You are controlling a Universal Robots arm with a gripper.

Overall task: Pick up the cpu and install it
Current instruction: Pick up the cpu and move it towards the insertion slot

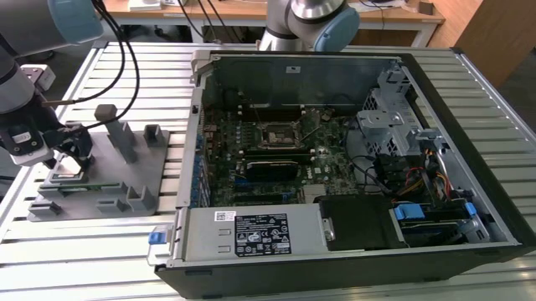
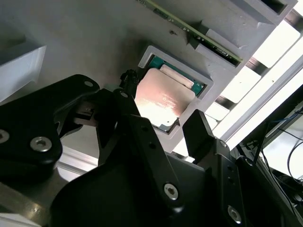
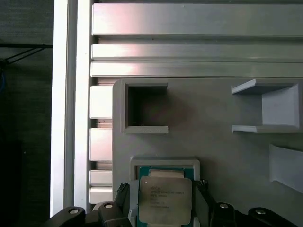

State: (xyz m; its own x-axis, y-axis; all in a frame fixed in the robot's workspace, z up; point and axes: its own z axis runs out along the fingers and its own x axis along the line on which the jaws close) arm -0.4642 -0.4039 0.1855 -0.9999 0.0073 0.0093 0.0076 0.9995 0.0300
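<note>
The end effector (image 1: 71,162) is down over the grey holder block (image 1: 125,188) at the exterior view's left, well apart from the open computer case (image 1: 469,94). In both wrist views the cpu (image 2: 163,97) (image 3: 165,198) lies flat in a shallow square pocket (image 2: 208,87) of that block, silver top up. The end effector (image 2: 162,109) (image 3: 165,210) is open just wider than the chip, one black finger (image 2: 127,97) close beside one edge and the other (image 2: 198,130) beside the opposite edge.

A long green memory stick (image 2: 189,29) lies in a slot just beyond the pocket, and grey posts (image 1: 117,135) stand up from the block nearby (close quarters for the arm). Black cables (image 1: 125,63) hang down above the block. Inside the case the motherboard (image 1: 251,157) lies flat with its black socket frame (image 1: 277,135) near the middle. Everything rests on the slatted metal tabletop (image 1: 100,251)
</note>
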